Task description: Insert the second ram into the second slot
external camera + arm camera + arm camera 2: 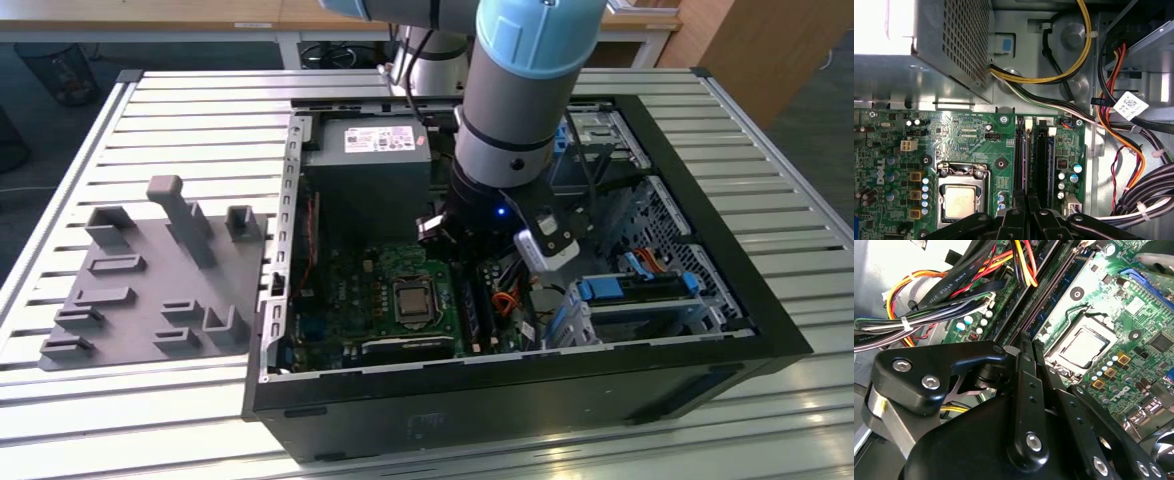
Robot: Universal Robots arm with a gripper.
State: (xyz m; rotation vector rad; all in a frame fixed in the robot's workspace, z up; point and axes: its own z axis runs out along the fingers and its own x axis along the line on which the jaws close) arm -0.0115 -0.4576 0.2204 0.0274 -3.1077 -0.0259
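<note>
My gripper (465, 262) reaches down inside the open computer case (747, 330), over the memory slots to the exterior view's right of the processor socket (404, 300). In both wrist views its black fingers (1024, 370) stand close together, shut on the second ram (1024, 160), a thin blue strip seen edge-on. The ram (1051, 290) runs out from between the fingertips along a long black slot (1018, 150) on the green motherboard. How deep it sits in that slot I cannot tell. A parallel dark slot (1041, 165) lies right beside it.
The grey power supply (367, 150) sits at the back of the case. Bundles of coloured cables (954, 285) run close beside the slots. A blue-fronted drive cage (627, 290) stands at the exterior view's right. On the table at the left lies a grey fixture (147, 280).
</note>
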